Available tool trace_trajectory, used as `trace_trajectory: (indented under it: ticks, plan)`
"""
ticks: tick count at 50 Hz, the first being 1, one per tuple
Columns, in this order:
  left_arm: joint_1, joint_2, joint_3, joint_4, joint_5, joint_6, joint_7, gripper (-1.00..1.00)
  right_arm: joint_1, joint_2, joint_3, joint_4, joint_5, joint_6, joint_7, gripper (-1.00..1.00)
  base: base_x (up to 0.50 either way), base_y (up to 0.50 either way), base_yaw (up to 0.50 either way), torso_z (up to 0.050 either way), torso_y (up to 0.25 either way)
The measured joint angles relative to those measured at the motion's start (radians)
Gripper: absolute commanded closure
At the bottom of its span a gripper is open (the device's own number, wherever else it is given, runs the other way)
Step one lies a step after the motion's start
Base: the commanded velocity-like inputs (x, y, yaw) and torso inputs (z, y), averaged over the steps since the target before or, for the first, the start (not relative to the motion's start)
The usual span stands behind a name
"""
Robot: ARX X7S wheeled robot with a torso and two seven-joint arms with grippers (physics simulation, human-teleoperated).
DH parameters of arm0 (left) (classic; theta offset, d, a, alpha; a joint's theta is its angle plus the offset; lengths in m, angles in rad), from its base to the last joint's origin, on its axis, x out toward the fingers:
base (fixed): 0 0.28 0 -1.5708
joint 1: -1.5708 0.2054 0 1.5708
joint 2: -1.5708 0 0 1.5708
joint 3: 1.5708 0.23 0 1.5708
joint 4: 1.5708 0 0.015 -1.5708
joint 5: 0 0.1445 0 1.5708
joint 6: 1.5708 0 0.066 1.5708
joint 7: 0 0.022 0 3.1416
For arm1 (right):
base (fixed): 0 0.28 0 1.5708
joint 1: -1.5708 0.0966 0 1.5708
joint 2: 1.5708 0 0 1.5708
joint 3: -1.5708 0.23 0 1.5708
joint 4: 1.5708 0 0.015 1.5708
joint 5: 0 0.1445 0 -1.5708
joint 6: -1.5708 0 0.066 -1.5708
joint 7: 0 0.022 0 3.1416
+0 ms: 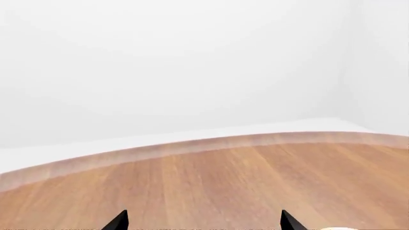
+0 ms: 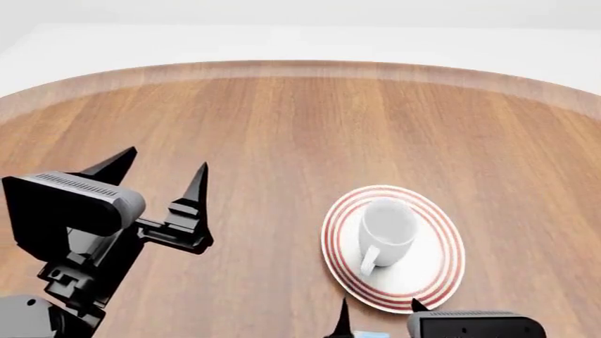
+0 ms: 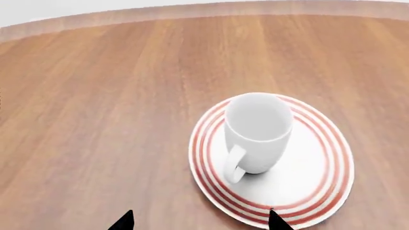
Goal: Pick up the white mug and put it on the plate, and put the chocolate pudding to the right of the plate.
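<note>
The white mug [image 2: 386, 231] stands upright on the plate [image 2: 441, 278], a little up and left of the plate's centre in the head view, its handle turned toward the bottom of the frame, so the mug half of the task looks done and the chocolate pudding is the step in hand. Only a sliver of light blue at the bottom edge of the head view, between the right gripper's [image 2: 378, 316] two dark fingertips, hints at the chocolate pudding [image 2: 369, 334]; whether it is held cannot be told, and the right wrist view shows no carton at all. In that wrist view the right fingertips [image 3: 122, 221] stand spread, one at lower left on bare table [image 3: 96, 120], the other overlapping the plate's near rim. To do this well, the carton should travel low and wide around the plate's lower right edge, staying clear of the mug's handle, and be set flat on the wood to the right of the red rings, just beside but not touching the rim. The left gripper [image 2: 160, 169] waits at the left of the head view, its fingers spread and empty, well apart from the plate.
</note>
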Motion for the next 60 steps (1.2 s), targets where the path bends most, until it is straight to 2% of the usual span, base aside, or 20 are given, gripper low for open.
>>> trace_trajectory:
  ticks: [22, 60]
  plan:
    - [0.018, 0.017, 0.004, -0.028, -0.01, 0.012, 0.017, -1.0, -0.108, -0.072, 0.188, 0.036, 0.124, 0.11, -0.023, -1.0, 0.0, 0.0, 0.0, 0.0, 0.0]
    - [0.042, 0.04, 0.005, -0.065, -0.021, 0.023, 0.036, -1.0, -0.198, -0.078, 0.221, 0.173, 0.117, 0.099, -0.136, -1.0, 0.0, 0.0, 0.0, 0.0, 0.0]
